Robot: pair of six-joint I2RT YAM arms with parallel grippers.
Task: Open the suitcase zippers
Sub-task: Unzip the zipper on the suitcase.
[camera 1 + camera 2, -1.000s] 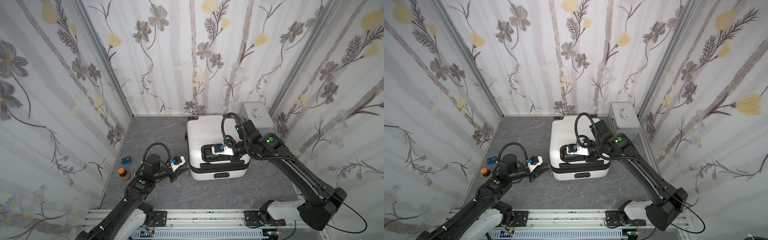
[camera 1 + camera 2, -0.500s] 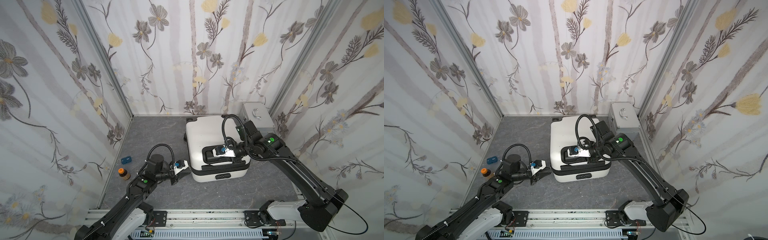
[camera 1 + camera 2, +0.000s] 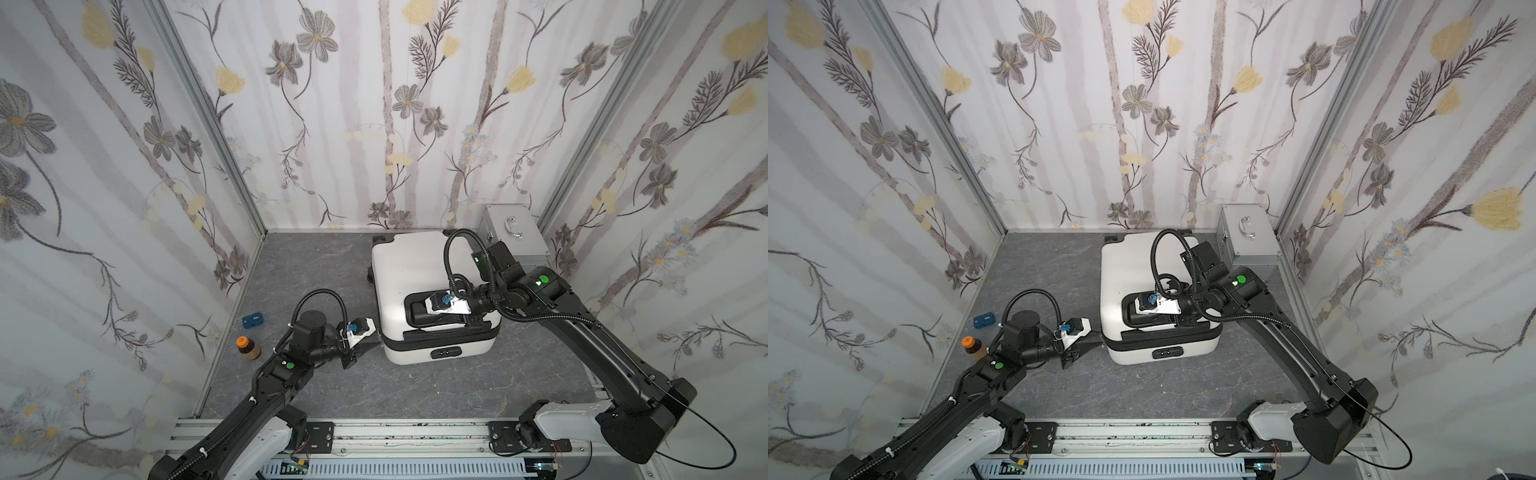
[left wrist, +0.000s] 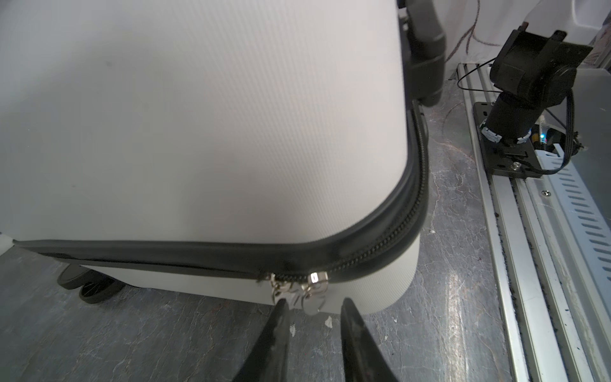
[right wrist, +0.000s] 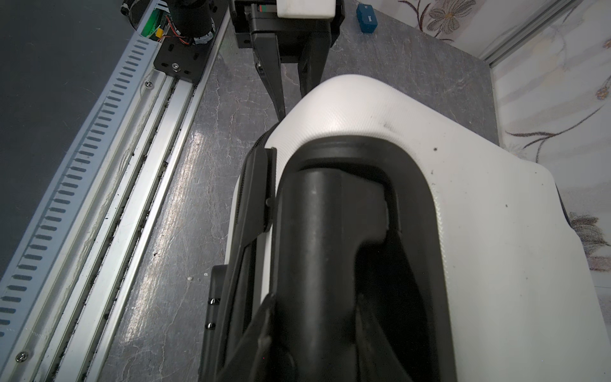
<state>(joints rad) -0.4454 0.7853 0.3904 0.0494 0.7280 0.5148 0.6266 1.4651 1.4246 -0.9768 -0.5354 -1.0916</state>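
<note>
Suitcase looks rigid, slick — right gripper clamps handle; small loose zipper pulls hang between spread left gripper; pinch those.

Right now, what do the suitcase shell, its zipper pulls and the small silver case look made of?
Suitcase shell: hard white plastic, probably; fine ribbed texture, matte. Zipper pulls: metal, shiny silver glints. Silver case: likely aluminium, dull grey panels, chrome handle.

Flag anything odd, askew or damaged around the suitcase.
Nothing serious. The suitcase lies flat, slightly askew; its shell carries a few dark specks, and small white crumbs lie on the floor beside it.
</note>
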